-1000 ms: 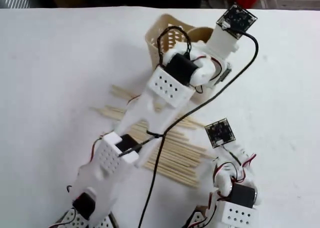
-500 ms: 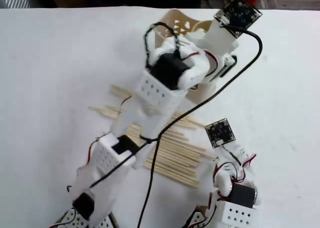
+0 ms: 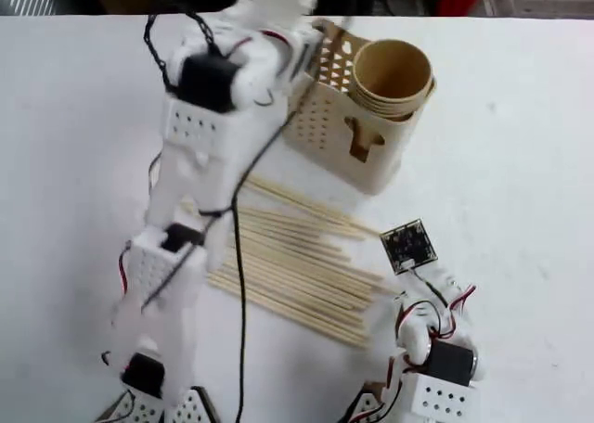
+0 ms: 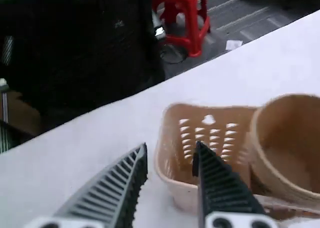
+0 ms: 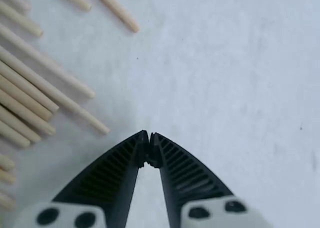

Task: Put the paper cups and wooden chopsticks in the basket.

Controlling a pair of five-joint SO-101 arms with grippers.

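Well, starting at the left, the left arm (image 3: 195,135) stands tall over the table (image 3: 520,163) in the high view. Its upper end blurs and is cut off by the frame's edge, so its fingers cannot be made out from there. Its own wrist view settles it: the left gripper (image 4: 171,148) is partly open with nothing between the jaws, hanging over the table just beside the basket (image 4: 200,109).

Next come the chopsticks (image 3: 297,265), a loose pile lying flat on the table in front of the basket. Their left ends disappear behind the arm and its black cable (image 3: 239,284), so I cannot tell how far the pile runs that way.

The basket's left corner is likewise covered by the arm from above. From the left wrist I can see its inner wall with the cut-out holes instead. The paper cups (image 3: 394,70) stand nested in the basket's right end, mouths up. In the left wrist view the stack is cut off at the edge.

Farthest right, the right arm (image 3: 436,367) sits low at the near side of the table, and its camera board (image 3: 408,247) hides the fingers from overhead. The right wrist view shows the right gripper (image 5: 148,137) pressed together and empty, over bare table, near the tips of several chopsticks.
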